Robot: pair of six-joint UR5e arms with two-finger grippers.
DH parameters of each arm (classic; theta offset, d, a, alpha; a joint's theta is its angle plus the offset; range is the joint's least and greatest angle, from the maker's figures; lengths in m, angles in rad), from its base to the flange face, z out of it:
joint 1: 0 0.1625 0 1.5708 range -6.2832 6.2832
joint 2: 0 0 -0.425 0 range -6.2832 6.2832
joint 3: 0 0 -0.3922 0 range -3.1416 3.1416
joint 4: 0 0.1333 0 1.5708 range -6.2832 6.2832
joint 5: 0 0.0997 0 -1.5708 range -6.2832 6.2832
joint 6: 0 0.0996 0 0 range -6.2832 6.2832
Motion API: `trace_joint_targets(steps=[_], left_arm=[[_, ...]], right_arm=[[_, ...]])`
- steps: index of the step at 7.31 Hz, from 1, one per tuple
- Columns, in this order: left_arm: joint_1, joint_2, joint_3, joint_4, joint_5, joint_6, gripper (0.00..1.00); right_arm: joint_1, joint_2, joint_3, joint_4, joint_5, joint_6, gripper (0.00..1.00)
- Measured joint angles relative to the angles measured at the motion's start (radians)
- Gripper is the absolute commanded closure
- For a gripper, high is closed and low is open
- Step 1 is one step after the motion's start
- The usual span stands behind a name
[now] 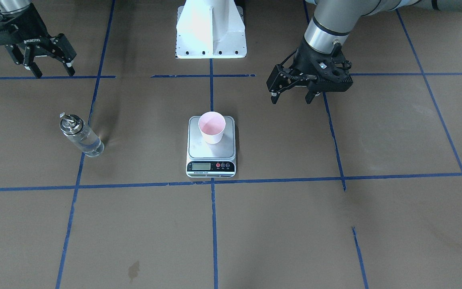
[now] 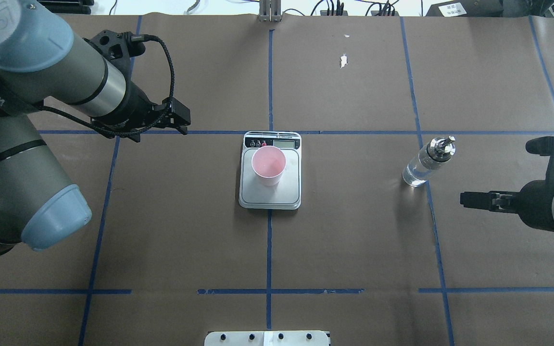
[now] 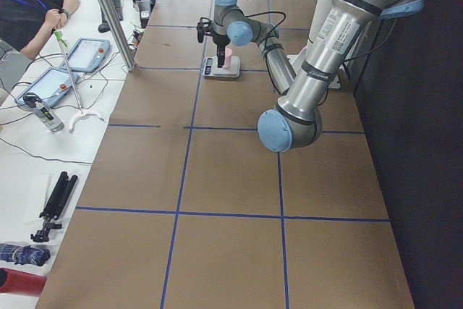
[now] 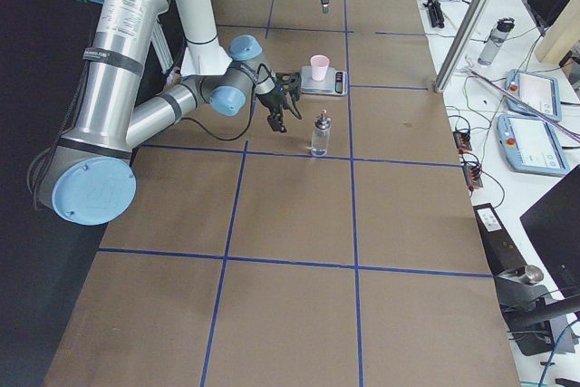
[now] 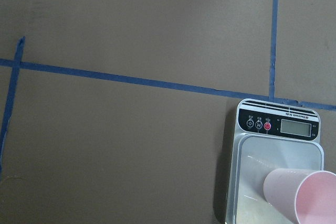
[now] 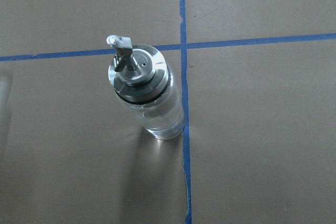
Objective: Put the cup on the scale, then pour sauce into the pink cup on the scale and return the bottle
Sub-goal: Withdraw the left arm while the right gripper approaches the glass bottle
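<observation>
The cup (image 1: 211,127) is set upright on the scale (image 1: 215,151), so the pouring step is judged to be still to come. The bottle (image 1: 82,135) is stood on the worktop (image 1: 295,224), well apart from the scale, nearer the right gripper (image 1: 54,72), which is spread wide and empty, as is the left gripper (image 1: 291,98). Next, the bottle's body must be grasped squarely. One cup, one scale, one bottle and two grippers are counted.
</observation>
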Motion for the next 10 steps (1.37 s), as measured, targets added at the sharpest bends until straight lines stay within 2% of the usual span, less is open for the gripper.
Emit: trace_joint_targets(steps=[3, 5, 8, 10], left_arm=[[-0.093, 0.098, -0.028, -0.002, -0.003, 0.204, 0.00], [-0.147, 0.162, -0.028, -0.004, -0.004, 0.350, 0.00], [-0.233, 0.207, 0.004, -0.007, 0.001, 0.521, 0.00], [-0.275, 0.232, 0.023, -0.011, 0.002, 0.616, 0.00]], right_arm=[[-0.153, 0.003, -0.141, 0.221, -0.220, 0.099, 0.00], [-0.230, 0.020, -0.196, 0.256, -0.410, 0.105, 0.01], [-0.277, 0.049, -0.275, 0.264, -0.610, 0.090, 0.00], [-0.307, 0.059, -0.292, 0.266, -0.730, 0.089, 0.00]])
